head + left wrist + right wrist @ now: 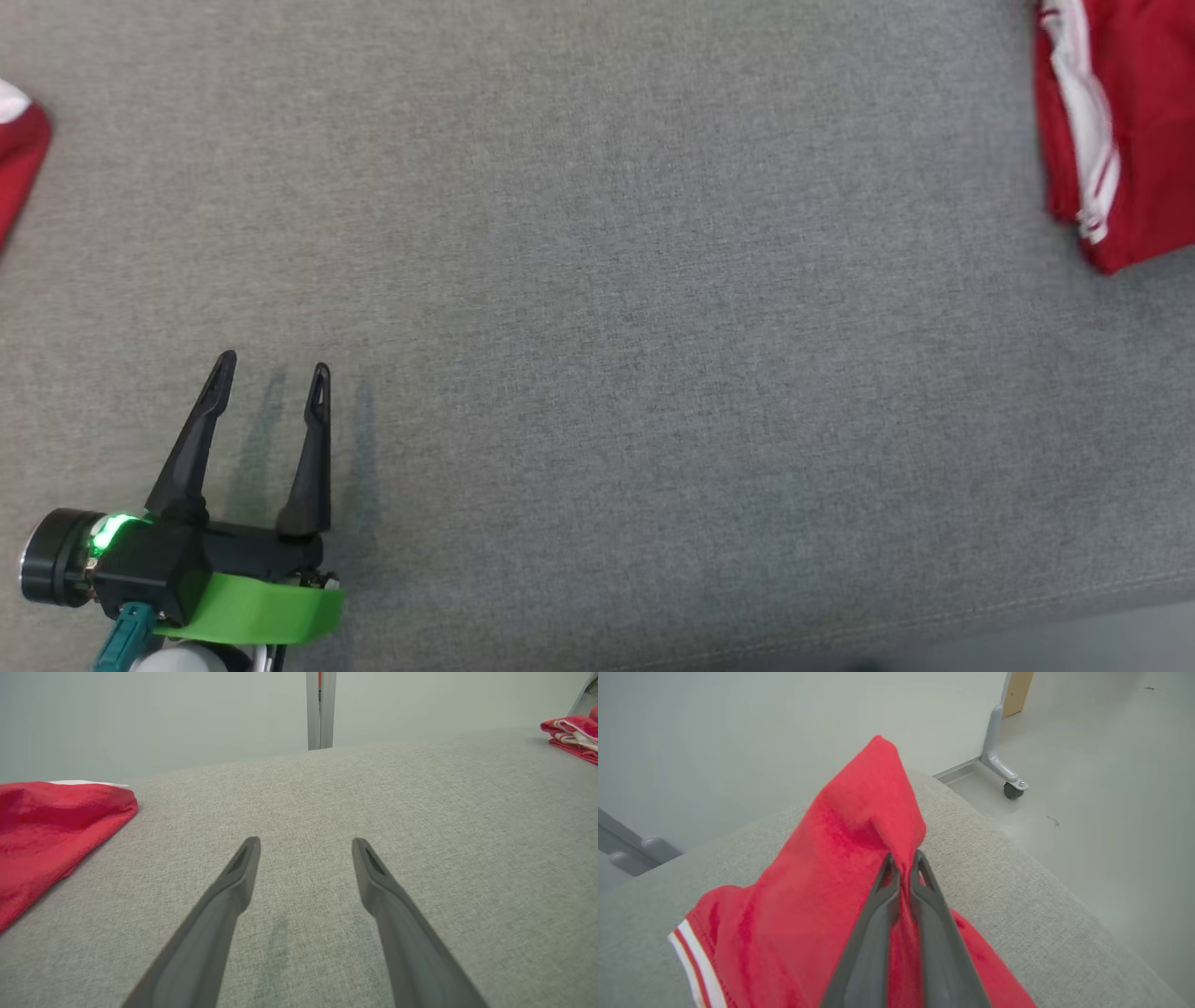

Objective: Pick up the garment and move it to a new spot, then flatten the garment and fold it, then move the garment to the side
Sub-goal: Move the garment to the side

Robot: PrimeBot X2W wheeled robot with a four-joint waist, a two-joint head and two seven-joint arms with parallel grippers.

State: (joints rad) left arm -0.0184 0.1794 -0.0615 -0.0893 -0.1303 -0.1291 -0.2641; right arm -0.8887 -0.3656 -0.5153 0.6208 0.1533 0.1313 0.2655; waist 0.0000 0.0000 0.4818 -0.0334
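The garment [840,868] is red fleece with a white-striped hem. My right gripper [903,863] is shut on a fold of it and pulls the cloth up into a peak above the grey cushion [1017,872]. In the head view a red garment [1134,121] with white stripes lies at the top right edge. At the lower left my left gripper [273,366] stands open over bare cushion, nothing between its fingers. In the left wrist view the left gripper [305,842] points across the cushion, and the red-and-white garment [572,732] lies far off at the upper right.
A second red cloth [19,154] lies at the cushion's left edge, close to the left gripper's left side [51,830]. The cushion's edge drops to a pale floor, where a grey caster leg [1008,781] stands. A metal post [320,709] rises behind the cushion.
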